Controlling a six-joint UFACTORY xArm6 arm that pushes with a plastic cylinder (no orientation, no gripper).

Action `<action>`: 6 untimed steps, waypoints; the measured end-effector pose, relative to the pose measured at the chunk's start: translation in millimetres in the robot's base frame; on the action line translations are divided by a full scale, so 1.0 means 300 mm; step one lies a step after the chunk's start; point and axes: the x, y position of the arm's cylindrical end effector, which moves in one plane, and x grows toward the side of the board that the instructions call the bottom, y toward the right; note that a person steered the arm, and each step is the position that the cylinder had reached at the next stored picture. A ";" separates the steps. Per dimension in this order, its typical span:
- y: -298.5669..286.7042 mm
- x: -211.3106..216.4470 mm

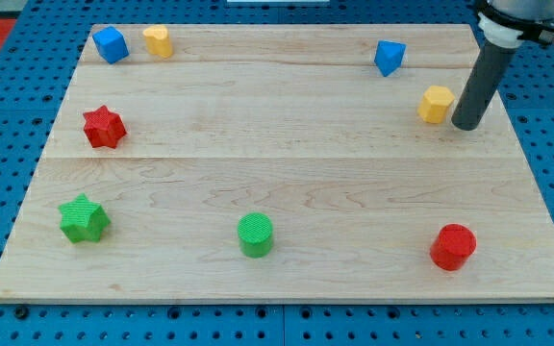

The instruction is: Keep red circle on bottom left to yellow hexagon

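Observation:
The red circle [452,247] lies near the board's bottom right. The yellow hexagon [436,104] lies at the upper right, well above the red circle and slightly to its left. My tip [466,125] rests on the board just right of the yellow hexagon, close to it with a thin gap showing. The dark rod rises from it toward the view's top right.
A blue block [389,57] sits above and left of the hexagon. A blue cube [111,44] and a yellow block [159,41] lie at the top left. A red star [104,127], a green star [84,218] and a green circle [255,234] lie on the wooden board [287,163].

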 end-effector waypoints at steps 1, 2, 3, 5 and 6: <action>-0.088 -0.025; -0.207 -0.080; -0.181 -0.145; -0.029 0.000; 0.088 0.275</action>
